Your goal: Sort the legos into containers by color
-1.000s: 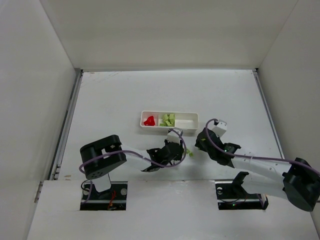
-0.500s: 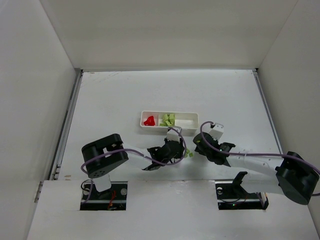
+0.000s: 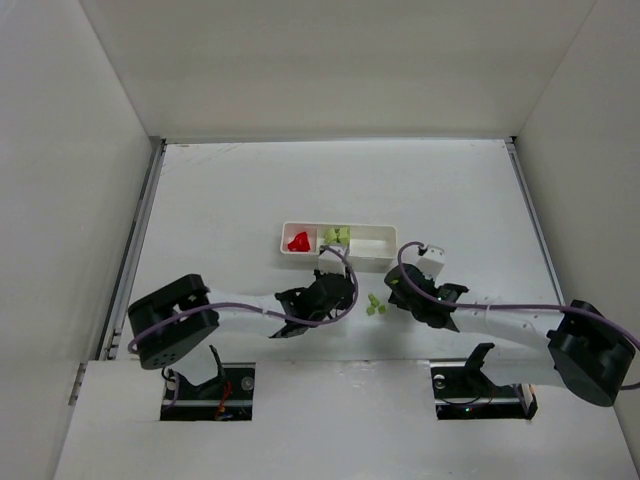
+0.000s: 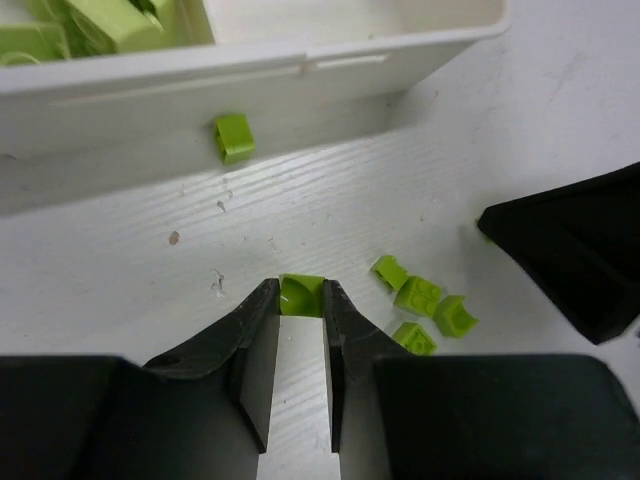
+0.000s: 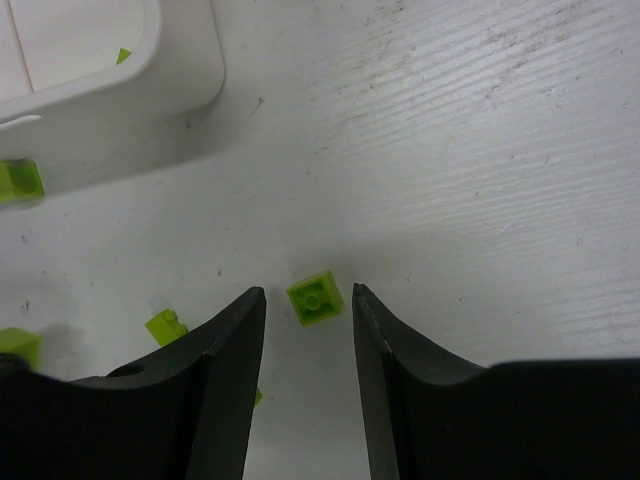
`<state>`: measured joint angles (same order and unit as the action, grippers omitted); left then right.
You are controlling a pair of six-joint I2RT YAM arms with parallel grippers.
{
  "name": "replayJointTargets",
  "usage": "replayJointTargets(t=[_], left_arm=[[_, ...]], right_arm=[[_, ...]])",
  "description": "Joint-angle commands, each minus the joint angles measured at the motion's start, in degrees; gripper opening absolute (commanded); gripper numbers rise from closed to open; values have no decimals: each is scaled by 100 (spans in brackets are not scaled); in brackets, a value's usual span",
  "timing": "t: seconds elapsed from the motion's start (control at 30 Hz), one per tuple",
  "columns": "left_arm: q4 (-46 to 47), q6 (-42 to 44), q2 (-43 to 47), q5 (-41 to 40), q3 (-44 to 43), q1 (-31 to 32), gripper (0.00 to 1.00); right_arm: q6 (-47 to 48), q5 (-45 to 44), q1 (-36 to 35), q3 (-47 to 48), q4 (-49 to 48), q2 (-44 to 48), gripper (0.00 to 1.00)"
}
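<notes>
The white three-compartment tray [image 3: 385, 262] holds red legos [image 3: 298, 241] on the left and pale yellow-green legos [image 3: 337, 236] in the middle. My left gripper [image 3: 340, 290] sits just in front of the tray. In the left wrist view the left gripper [image 4: 300, 296] is shut on a green brick [image 4: 301, 290] held low over the table. Several loose green bricks [image 3: 376, 304] lie between the two grippers. My right gripper [image 3: 394, 292] is open. In the right wrist view the right gripper [image 5: 308, 300] straddles one green brick [image 5: 315, 298] lying on the table.
One green brick [image 4: 234, 137] lies against the tray's near wall [image 4: 250, 70]. A cluster of green bricks [image 4: 425, 305] lies right of my left fingers, with the right gripper's black finger [image 4: 570, 250] beyond. More bricks [image 5: 166, 325] lie left of the right gripper, near the tray corner [image 5: 120, 90].
The left arm swung left and its gripper drew back from the loose green bricks. The right gripper moved down over one green brick.
</notes>
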<state>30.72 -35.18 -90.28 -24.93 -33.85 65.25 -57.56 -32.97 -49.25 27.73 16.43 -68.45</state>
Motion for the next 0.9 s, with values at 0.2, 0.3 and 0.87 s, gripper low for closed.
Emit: replayJointTargets(t=[0.2, 0.3, 0.87], left_arm=[[-523, 336, 1276, -171, -455, -508, 13], [-410, 529, 909, 23, -920, -772, 14], [-312, 767, -729, 551, -2302, -1142, 38]], right_arm=[[254, 1, -45, 365, -78, -301, 42], [280, -7, -45, 356, -139, -318, 42], [439, 36, -53, 295, -342, -354, 35]])
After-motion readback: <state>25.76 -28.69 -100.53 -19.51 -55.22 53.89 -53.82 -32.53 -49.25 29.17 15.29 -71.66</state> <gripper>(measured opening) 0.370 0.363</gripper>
